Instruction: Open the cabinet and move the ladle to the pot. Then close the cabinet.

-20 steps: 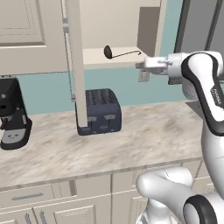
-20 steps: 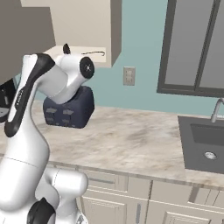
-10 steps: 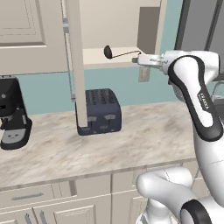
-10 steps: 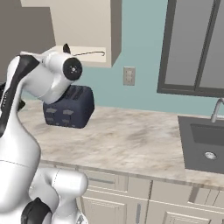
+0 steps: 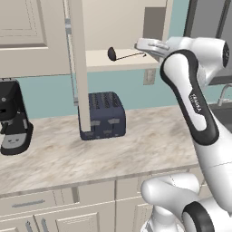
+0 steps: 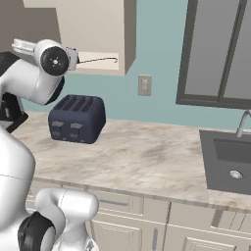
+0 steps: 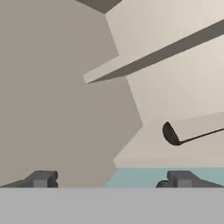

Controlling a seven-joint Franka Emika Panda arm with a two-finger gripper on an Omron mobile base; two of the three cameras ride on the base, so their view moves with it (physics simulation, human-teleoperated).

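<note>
Pincer (image 7: pixel 109 179) fingers stand wide apart and hold nothing, raised to the height of the open cabinet (image 5: pixel 122 27) and pointing in toward its shelf from the right end. Inside the cabinet, the black ladle (image 5: pixel 124 55) lies on the plain beige shelf, its round bowl toward the left and its long thin handle running right, toward the pincer, whose tips are near the handle's end but not on it. From the hand view the ladle (image 7: pixel 186 134) sits up and to the right of the fingertips, apart from them. The cabinet door (image 5: pixel 80 68) hangs swung out, edge-on toward the room, with its silver bar handle along the left side. Below on the marbled worktop (image 5: pixel 136 145) stands a dark blue toaster (image 5: pixel 103 116), its slots empty, directly beneath the open cabinet. A black coffee machine (image 5: pixel 12 117) stands further left on the worktop. Off to the right, a sink (image 6: pixel 229 162) is set into the worktop, its basin bare apart from the drain.
</note>
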